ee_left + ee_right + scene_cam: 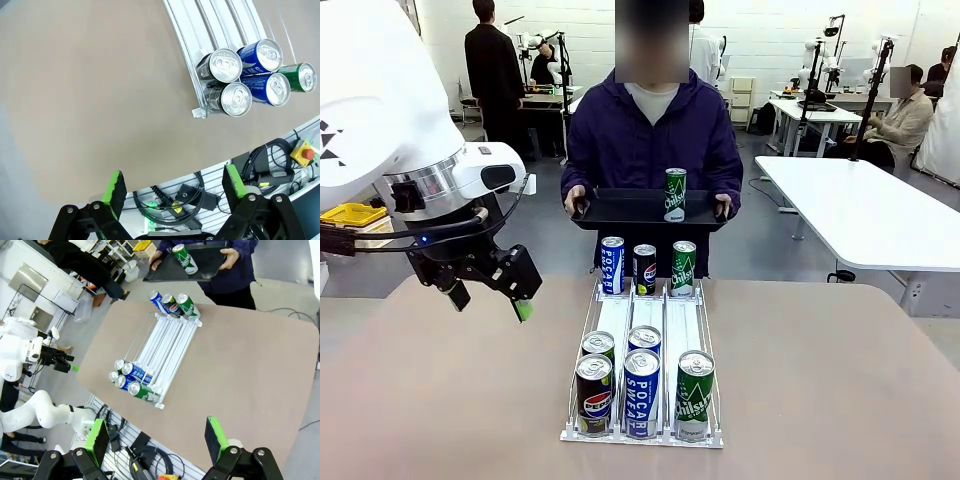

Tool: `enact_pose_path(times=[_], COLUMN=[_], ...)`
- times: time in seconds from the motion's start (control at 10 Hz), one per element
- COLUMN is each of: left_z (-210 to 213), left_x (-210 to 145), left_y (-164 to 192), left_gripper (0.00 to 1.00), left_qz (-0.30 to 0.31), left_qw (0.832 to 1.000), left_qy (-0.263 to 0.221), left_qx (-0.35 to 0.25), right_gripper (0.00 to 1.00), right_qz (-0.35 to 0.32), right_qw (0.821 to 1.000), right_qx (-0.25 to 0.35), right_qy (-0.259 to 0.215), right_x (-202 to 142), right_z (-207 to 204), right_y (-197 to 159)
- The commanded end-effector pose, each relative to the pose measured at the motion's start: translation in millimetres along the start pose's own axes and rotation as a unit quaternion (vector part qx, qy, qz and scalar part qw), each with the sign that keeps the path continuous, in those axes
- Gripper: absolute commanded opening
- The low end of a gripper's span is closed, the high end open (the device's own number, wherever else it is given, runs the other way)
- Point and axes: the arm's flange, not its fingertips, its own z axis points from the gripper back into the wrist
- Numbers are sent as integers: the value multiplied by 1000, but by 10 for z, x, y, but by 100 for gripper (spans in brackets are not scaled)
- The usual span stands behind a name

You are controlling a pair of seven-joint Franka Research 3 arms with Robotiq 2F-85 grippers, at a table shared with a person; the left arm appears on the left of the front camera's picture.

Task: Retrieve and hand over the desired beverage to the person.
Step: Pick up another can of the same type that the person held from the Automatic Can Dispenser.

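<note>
A person [652, 135] in a dark purple hooded jacket stands at the far side holding a black tray [620, 210] with a green can [675, 193] upright on it. On the table a white rack [650, 315] holds beverage cans: a blue, a black and a green one [684, 267] at its far end, and several at its near end [642, 390]. My left gripper [490, 300] hangs open over the table, left of the rack, holding nothing. From the left wrist, the open gripper [173, 185] sees the near cans [235, 99]. My right gripper [156, 439] is open high up, off to the right of the rack [167, 342].
The brown table [840, 380] has bare room on both sides of the rack. A white table [865, 205] stands behind on the right. A yellow bin [350, 213] sits at the far left. Cables and a red stop button [306, 152] lie below the table's near edge.
</note>
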Motion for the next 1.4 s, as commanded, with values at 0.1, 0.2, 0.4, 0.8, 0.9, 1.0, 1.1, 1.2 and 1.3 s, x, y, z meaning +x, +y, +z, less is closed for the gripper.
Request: enact_pose_path(times=[0.1,0.2,0.4,0.8,0.9,1.0,1.1,1.2,1.3], left_z=[0,-83,-244,-670,-779,-892,-960,-1012,-1049], left_x=[0,1,32,238,241,242,254,257,274], left_y=[0,-205,-601,-931,-980,-1026,-1054,-1072,-1083], left_gripper=[100,100,100,100,100,100,100,100,100], left_qz=[0,1,28,91,92,80,67,66,67], left_qw=[1000,1000,999,993,993,993,995,995,995], left_qy=[0,8,26,55,55,61,56,47,50], left_qx=[0,20,37,53,55,55,57,56,54], right_gripper=[100,100,100,100,100,100,100,100,100], right_qz=[4,4,4,4,4,4,4,4,4], right_qw=[1000,1000,1000,1000,1000,1000,1000,1000,1000], right_qx=[11,11,11,11,11,11,11,11,11], right_qy=[-1,-1,-1,-1,-1,-1,-1,-1,-1], right_x=[2,2,2,2,2,2,2,2,2], right_z=[-10,-10,-10,-10,-10,-10,-10,-10,-10], right_y=[-10,-10,-10,-10,-10,-10,-10,-10,-10])
